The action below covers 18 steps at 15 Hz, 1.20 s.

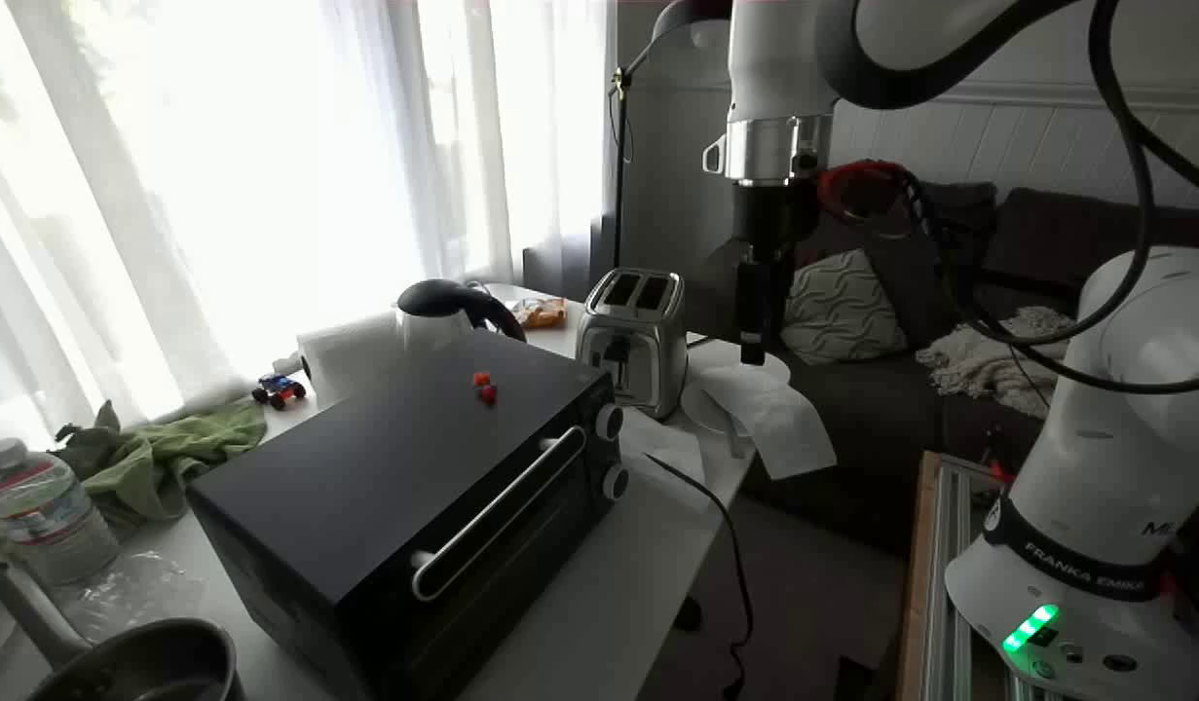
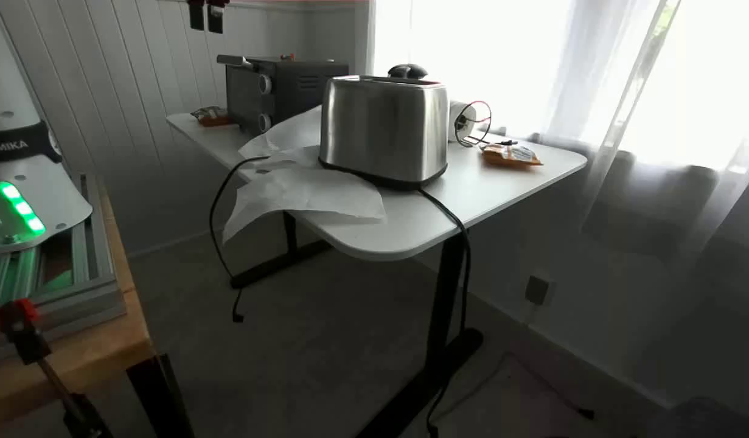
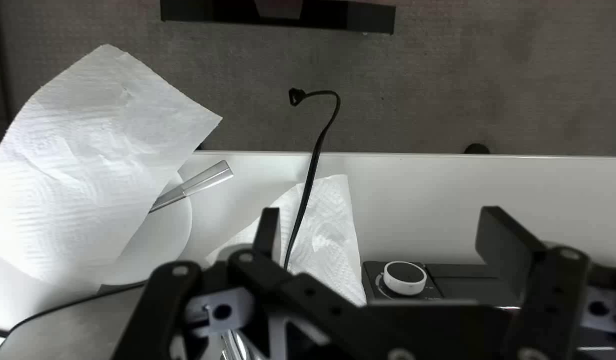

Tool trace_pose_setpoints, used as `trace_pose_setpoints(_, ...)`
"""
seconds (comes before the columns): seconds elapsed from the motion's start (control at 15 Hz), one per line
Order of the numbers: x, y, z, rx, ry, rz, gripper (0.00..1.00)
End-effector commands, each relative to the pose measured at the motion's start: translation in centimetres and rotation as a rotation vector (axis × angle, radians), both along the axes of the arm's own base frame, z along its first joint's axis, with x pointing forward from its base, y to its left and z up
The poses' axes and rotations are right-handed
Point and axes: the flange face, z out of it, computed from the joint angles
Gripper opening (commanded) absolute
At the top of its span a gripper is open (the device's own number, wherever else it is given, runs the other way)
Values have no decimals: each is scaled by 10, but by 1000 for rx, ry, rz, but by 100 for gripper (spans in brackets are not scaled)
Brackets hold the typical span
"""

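Two fingers (image 3: 510, 255) of the gripper (image 3: 385, 232) stand wide apart, higher than the toaster (image 1: 630, 355), beside which sit a black countertop oven (image 1: 394, 458), a white dish (image 3: 160, 237) with a paper towel (image 3: 82, 165) draped partly over it, and a second sheet (image 3: 330, 227) crossed by a black cord (image 3: 313, 165).

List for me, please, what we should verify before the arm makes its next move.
1. Jaws open and empty: ok, they stand wide apart with nothing between them.
2. Paper towels wholly on the table: not ok, one hangs over the edge.
3. Black cord wholly on the table: not ok, it also runs over that edge.
4. Toaster upright: ok.
5. Toaster slots empty: cannot tell, too dark inside.
6. Countertop oven free of items on top: not ok, small red pieces sit there.
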Motion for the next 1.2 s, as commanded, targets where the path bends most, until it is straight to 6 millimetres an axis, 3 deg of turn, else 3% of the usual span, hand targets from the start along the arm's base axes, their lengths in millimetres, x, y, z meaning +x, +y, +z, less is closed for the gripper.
trace_pose_setpoints(0.0, 0, 0, 0, 0, 1, 0, 100)
trace_pose_setpoints(0.27, 0, 0, 0, 0, 1, 0, 100)
trace_pose_setpoints(0.4, 13, 8, 9, -35, -42, 86, 100)
trace_pose_setpoints(0.73, 51, 44, 42, -101, -155, 338, 100)
trace_pose_setpoints(1.13, 98, 92, 48, -7, -275, 630, 100)
